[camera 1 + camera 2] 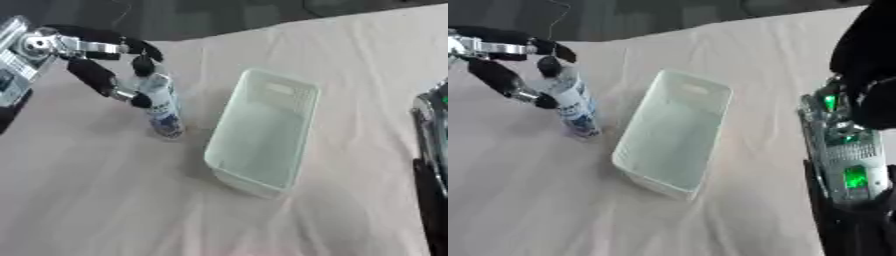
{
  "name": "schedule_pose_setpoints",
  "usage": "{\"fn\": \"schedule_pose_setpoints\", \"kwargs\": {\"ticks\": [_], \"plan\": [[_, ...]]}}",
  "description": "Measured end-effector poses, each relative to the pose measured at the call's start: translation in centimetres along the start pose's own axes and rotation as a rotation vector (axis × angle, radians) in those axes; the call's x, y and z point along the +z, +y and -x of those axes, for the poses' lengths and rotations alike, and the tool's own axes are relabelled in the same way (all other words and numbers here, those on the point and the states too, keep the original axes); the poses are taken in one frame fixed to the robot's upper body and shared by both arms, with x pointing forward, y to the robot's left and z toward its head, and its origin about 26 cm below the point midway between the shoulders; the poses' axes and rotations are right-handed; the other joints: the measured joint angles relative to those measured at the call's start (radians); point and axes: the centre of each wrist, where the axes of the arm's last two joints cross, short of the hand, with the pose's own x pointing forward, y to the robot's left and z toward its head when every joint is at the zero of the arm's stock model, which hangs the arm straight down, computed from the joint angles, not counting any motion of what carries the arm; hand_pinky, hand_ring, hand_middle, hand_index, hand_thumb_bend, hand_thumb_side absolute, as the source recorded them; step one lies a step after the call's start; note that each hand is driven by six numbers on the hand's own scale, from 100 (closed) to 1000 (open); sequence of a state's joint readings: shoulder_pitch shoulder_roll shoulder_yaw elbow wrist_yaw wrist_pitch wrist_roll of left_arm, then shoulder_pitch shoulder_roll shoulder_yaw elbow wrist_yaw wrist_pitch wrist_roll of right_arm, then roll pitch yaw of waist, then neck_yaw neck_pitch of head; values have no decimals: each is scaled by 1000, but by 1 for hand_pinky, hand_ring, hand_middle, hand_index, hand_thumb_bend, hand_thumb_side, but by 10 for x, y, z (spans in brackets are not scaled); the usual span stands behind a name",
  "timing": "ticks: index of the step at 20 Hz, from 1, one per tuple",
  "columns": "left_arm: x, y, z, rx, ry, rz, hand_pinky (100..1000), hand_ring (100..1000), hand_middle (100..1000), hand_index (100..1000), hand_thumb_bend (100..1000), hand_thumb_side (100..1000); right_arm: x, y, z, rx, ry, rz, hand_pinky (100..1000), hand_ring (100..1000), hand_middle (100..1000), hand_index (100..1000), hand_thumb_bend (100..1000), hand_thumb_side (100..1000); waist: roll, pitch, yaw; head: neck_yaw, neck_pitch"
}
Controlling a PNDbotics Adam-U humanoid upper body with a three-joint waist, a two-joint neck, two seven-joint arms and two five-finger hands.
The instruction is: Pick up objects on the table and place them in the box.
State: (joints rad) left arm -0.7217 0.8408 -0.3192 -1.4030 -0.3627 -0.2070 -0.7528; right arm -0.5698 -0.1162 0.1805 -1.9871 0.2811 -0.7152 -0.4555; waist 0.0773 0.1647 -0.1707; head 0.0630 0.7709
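Note:
A small clear bottle (pixel 163 111) with a blue-and-white label stands upright on the pale pink tablecloth, left of the box. My left hand (pixel 94 75) reaches in from the upper left, its black fingers (pixel 144 64) and thumb open on either side of the bottle's upper part. The box (pixel 224 122) is a pale translucent rectangular bin in the middle of the table with nothing visible inside it. My right arm runs up the right edge, and its dark hand (pixel 868 55) hangs above the table's right side, well away from the box.
The tablecloth (pixel 105 200) covers the whole surface, and its far edge runs diagonally across the top against a dark floor. Green lights glow on the right forearm (pixel 846 165) well away from the box's right side.

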Motion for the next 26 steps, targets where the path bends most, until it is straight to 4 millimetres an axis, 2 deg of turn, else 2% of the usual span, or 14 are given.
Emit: {"fn": "schedule_pose_setpoints", "kwargs": {"ticks": [25,26], "plan": [[-12,-9,-2,37,-46,13,1000,1000,1000,1000,570,781,-1,3,0,-11,-9,5,407,519,564,639,100,1000,1,0,-10,-1,0],[-12,-9,-2,38,-46,15,1000,1000,1000,1000,531,831,-1,4,0,-13,-10,7,407,520,564,639,100,1000,1,0,-11,-1,0]]}}
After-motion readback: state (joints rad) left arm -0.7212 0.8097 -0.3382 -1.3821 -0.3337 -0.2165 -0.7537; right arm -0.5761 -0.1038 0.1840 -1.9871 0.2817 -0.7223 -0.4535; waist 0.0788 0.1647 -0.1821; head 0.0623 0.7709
